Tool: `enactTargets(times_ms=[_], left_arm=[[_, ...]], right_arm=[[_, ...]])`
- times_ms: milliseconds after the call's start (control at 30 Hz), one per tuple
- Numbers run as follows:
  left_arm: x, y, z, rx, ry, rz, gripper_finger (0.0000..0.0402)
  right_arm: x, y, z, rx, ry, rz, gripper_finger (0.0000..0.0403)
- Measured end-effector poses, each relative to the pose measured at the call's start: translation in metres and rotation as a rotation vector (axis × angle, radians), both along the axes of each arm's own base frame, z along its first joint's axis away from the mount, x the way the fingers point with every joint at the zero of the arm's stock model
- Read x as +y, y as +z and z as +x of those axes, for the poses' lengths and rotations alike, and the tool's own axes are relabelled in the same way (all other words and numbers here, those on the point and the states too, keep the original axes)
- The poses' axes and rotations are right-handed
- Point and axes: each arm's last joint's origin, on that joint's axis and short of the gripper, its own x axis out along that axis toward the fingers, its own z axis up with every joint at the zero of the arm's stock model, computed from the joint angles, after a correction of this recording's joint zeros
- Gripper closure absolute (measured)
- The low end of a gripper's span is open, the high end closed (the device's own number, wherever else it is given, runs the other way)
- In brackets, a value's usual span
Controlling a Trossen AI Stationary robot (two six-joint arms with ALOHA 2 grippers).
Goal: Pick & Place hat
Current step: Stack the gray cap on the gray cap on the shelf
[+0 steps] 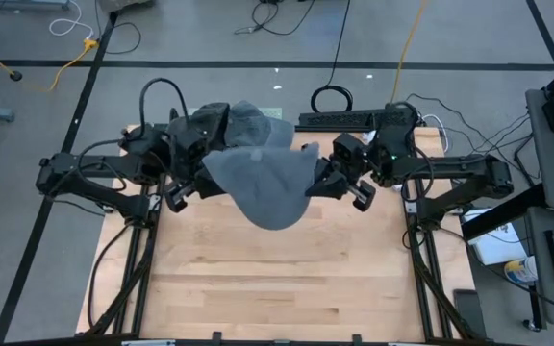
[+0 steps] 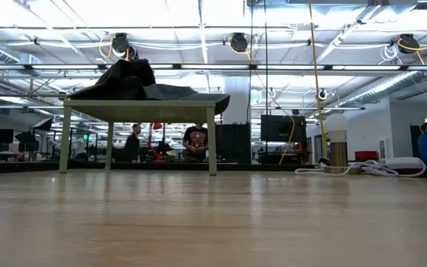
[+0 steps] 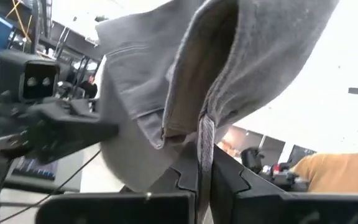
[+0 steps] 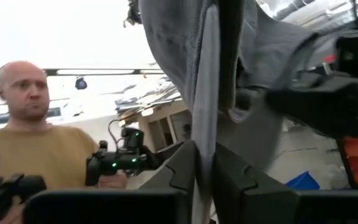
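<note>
The table (image 1: 258,279) is wood, and above its far edge both arms hold a grey hat (image 1: 263,178) stretched between them, clear of the surface. The left gripper (image 1: 205,178) pinches the hat's left edge; in the left wrist view its fingers (image 3: 188,177) are closed tight on a thin fold of fabric. The right gripper (image 1: 317,178) does the same on the opposite edge, its fingers (image 4: 182,168) nearly together with cloth running between them. The hat is soft and sags in the middle, so the carry probably goes best if both arms move together at matching speed and height, keeping the cloth neither slack enough to drag nor so taut that an edge slips from a pinch. Only the high view shows the hat's whole spread and where it hangs over the table. The low view shows neither arm nor the held hat, only the tabletop, a small green stand with a dark-looking hat lying on it, and the room behind, so nothing hangs near the surface there. Only the wrist views show the grips up close, and the right one also catches a person (image 4: 42,162) in a tan shirt beyond the table.
</note>
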Motion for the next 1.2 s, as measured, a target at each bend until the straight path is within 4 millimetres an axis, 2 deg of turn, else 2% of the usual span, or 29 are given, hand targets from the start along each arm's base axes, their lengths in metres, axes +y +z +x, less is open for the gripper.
enactTargets(times_ms=[167, 333, 467, 733, 967, 1200], left_arm=[[0.001, 0.005, -0.002, -0.042, 0.025, -0.042, 0.0393], [0.002, 0.013, -0.014, -0.111, 0.091, -0.017, 0.0394], [0.003, 0.02, -0.025, -0.167, 0.142, 0.005, 0.0394], [0.006, 0.033, -0.047, -0.278, 0.331, 0.054, 0.0394], [0.009, 0.039, -0.058, -0.347, 0.503, 0.128, 0.0394], [0.013, 0.039, -0.058, -0.348, 0.652, 0.166, 0.0394]], right_arm=[[-0.002, 0.0, 0.0, 0.021, 0.001, 0.033, 0.0315], [-0.001, 0.006, -0.007, 0.001, 0.007, 0.035, 0.0239], [-0.002, 0.009, -0.012, 0.068, 0.022, 0.108, 0.0204], [-0.005, -0.005, -0.009, 0.218, 0.013, 0.315, 0.0196], [-0.012, -0.019, -0.005, 0.251, -0.184, 0.602, 0.0196], [-0.018, -0.024, -0.005, 0.153, -0.38, 0.672, 0.0191]])
